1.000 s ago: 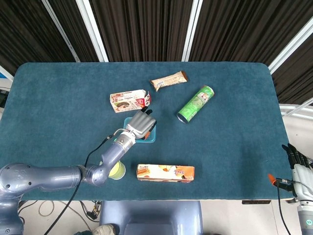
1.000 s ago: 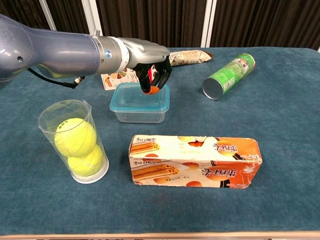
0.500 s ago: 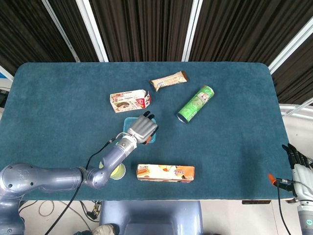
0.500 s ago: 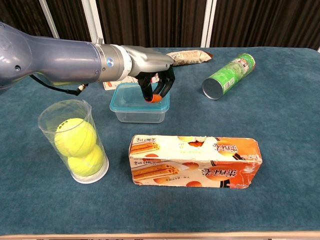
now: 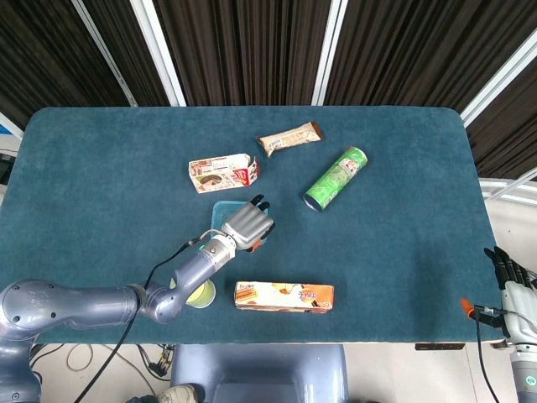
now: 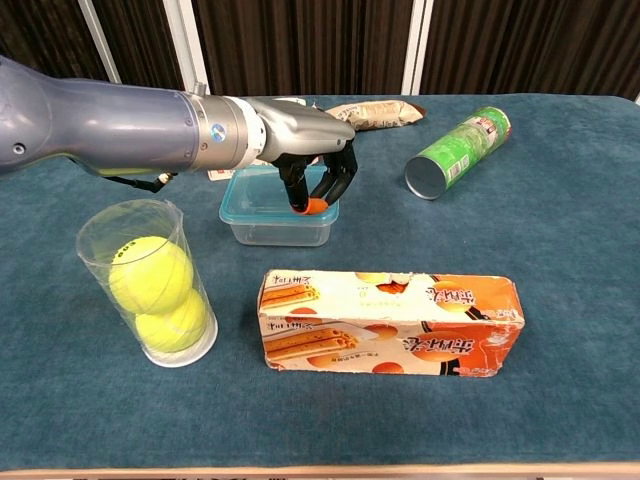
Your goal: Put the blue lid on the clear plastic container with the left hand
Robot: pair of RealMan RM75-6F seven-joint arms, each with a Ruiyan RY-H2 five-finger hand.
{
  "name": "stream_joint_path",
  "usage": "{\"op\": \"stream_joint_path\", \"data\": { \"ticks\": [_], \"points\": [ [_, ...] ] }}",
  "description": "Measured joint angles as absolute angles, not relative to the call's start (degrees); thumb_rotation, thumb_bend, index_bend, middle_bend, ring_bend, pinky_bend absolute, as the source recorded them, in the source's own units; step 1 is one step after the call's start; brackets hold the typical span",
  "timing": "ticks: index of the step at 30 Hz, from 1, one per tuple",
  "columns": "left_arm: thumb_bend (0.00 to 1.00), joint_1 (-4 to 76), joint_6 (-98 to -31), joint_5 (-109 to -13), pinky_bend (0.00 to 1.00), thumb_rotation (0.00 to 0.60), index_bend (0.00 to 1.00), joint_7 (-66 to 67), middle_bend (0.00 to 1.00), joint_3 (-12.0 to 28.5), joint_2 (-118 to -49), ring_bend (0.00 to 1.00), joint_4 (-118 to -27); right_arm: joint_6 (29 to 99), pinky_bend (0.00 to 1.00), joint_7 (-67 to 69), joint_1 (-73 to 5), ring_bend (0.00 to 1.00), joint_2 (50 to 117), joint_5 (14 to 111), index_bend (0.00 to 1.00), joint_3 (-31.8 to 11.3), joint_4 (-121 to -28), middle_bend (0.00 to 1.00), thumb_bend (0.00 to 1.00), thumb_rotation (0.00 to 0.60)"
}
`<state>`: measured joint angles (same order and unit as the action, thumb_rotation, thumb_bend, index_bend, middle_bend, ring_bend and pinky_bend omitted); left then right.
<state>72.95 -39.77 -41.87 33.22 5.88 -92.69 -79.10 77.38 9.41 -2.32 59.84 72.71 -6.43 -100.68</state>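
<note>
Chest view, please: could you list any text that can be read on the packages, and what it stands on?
None reads clearly.
Long orange biscuit box: print on its front, too blurred to quote.
Green cylindrical snack can: lettering too small.
White snack carton and brown wrapped bar: print too small.

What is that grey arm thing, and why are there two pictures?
It is a robot with two arms and hands. One picture looks down from its head, the other looks out from its chest. Its left hand hovers over a clear plastic container with a blue lid, fingers curled, holding nothing. Its right hand waits at the table's edge. On the blue table lie a green chip can, an orange snack box, a tube of tennis balls and more snack packets.
</note>
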Motion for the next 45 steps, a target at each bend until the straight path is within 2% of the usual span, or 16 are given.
{"op": "stream_joint_path", "data": {
  "ticks": [45],
  "points": [
    [0.53, 72.39, -41.18, -45.7, 0.07, 0.6, 0.7, 35.36, 0.57, 3.09, -95.41, 0.13, -75.64, 77.07, 0.0, 9.53, -2.34, 0.0, 59.64, 72.46, 0.1, -6.44, -100.92, 0.0, 0.29, 0.6]
  ]
}}
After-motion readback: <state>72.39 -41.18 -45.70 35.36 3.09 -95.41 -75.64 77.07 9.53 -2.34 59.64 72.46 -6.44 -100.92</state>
